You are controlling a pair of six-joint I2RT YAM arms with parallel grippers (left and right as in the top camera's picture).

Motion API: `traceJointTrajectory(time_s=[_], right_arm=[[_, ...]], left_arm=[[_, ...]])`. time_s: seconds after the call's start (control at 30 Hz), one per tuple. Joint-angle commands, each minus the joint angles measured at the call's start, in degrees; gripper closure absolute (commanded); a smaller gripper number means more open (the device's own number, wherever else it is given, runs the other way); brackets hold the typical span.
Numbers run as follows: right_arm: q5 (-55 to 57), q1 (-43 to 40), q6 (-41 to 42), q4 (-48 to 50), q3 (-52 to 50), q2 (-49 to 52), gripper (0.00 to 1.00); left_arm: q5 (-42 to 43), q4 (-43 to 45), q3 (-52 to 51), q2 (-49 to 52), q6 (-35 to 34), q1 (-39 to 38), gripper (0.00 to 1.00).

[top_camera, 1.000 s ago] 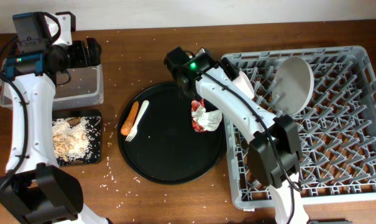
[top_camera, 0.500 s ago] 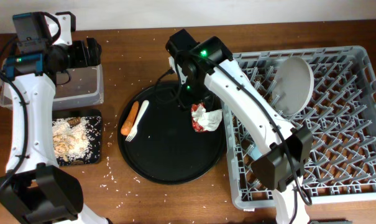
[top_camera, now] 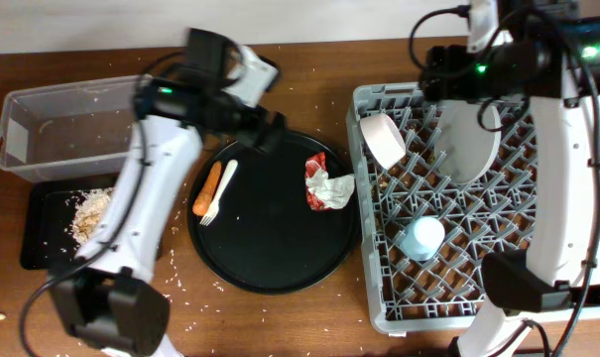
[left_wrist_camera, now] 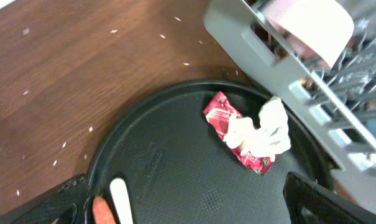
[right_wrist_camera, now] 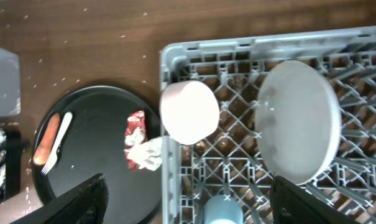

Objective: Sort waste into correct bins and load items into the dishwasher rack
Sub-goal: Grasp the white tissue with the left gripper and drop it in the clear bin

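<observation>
The crumpled red-and-white wrapper [top_camera: 324, 185] lies on the right of the round black tray [top_camera: 270, 258]. The carrot [top_camera: 207, 188] and white fork [top_camera: 220, 191] lie side by side on its left. My left gripper [top_camera: 272, 131] hovers open over the tray's back part, with the wrapper [left_wrist_camera: 247, 134] ahead of its fingers. In the grey rack [top_camera: 567, 198] a white bowl [top_camera: 382, 139] leans in the back-left corner. The grey plate [top_camera: 468, 139] stands on edge and the blue cup [top_camera: 420, 238] sits upside down. My right gripper [top_camera: 433, 74] hangs open and empty above the rack.
The clear tub [top_camera: 71, 129] stands at the back left. In front of it the shallow black tray [top_camera: 42, 243] holds pale grain crumbs [top_camera: 86, 210]. Loose grains dot the wooden table around both. The rack wall sits close against the round tray's right rim.
My left arm has swung from above the clear tub to over the round tray. My right arm has left the tray for the rack's back. The bowl now shows in the rack's corner.
</observation>
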Motion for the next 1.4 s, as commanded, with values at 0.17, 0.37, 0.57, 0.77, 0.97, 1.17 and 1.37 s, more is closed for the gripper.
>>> traceJointTrajectory(time_s=[0.17,0.37,0.57,0.77,0.97,1.17,1.37], right_arm=[[-1.6,-1.2,-1.1,-0.4,-0.3,0.5,0.18],[-1.7,-1.2,-1.1,-0.3,-0.3,0.5,0.17],[-2.5,-1.2,-1.1,-0.3,-0.3,0.5,0.18],[-3.4,-1.2,-1.1,-0.4,-0.3,0.5,0.17],[-3.4,-1.2,-1.1,-0.3,-0.3,0.5,0.17],[-3.3,-1.2,-1.1,-0.3,-0.3,0.5,0.17],[-3.3,-1.2,-1.1,-0.3,-0.3,0.5,0.17]], left_arm=[[-7.7,-1.4,0.2,18.1,5.4,-14.3,0.22],[-3.2,-0.5,0.2,25.6,6.1,-15.7,0.13],[-3.3,-0.7,0.2,26.1,8.9,-16.6,0.11],[-6.6,0.4,0.3,26.1,9.0,-16.6,0.99],[-10.4,-3.0,4.2,26.1,8.6,-15.1,1.00],[-10.4,-14.2,18.0,26.1,7.3,-7.7,1.00],[-10.0,-22.1,27.8,26.1,7.3,1.4,1.00]])
